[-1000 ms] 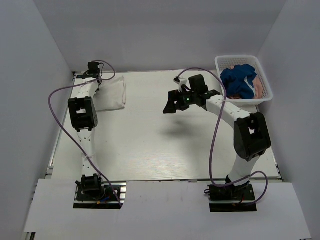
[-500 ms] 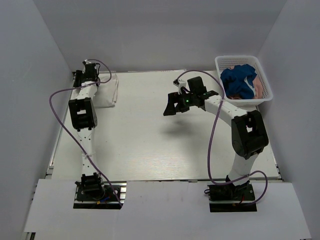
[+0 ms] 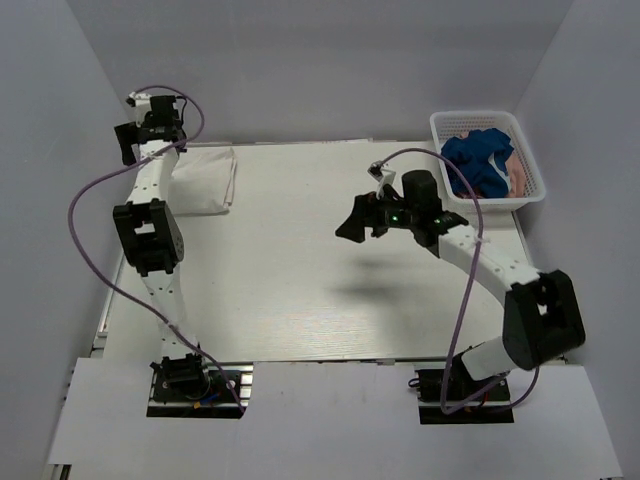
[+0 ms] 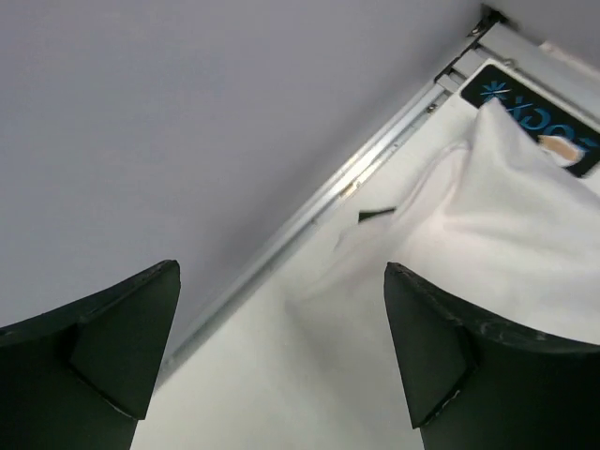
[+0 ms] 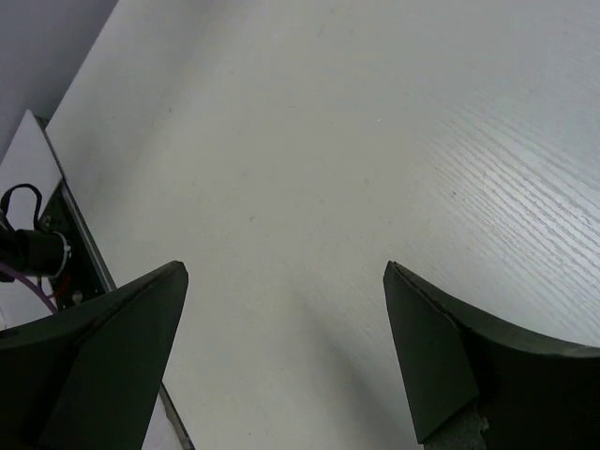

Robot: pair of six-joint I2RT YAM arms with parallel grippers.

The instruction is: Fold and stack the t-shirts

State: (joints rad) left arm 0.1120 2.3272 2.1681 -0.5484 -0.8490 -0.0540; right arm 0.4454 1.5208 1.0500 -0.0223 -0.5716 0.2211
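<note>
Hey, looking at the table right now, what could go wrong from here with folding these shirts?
The folded pale shirt lies at the far left edge of the table, beside the open left gripper; a careless pass might muss it. The blue shirt and pink shirt are bunched together in the basket, so the open right gripper might lift both.

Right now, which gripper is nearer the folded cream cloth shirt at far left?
Left. The left gripper hovers just beyond the cream shirt; the right gripper hangs far across the table.
</note>
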